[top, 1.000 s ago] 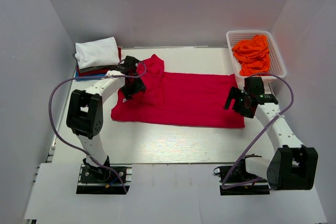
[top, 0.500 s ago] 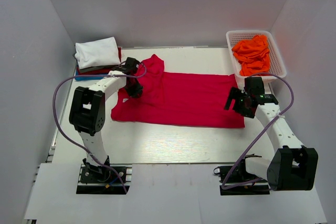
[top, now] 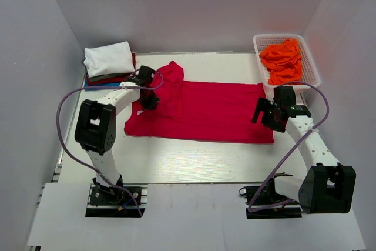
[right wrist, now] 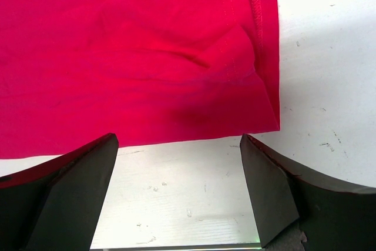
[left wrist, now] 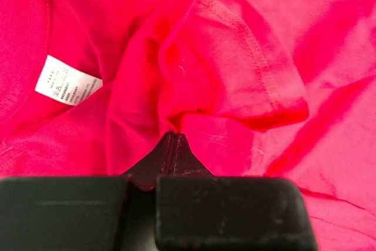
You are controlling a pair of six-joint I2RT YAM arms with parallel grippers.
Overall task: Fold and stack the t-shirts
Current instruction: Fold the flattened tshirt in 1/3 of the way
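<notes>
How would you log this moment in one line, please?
left gripper: shut on red t-shirt near neck label | right gripper: open, over shirt's hem corner

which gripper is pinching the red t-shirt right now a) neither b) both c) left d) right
c, the left gripper is shut on a raised fold of the red t-shirt beside a sleeve hem, while the right gripper hangs open above the shirt's near corner.

Table [top: 194, 160] bears crimson t-shirt [top: 211, 110], folded stack [top: 108, 62] (white on top), basket [top: 276, 36].
</notes>
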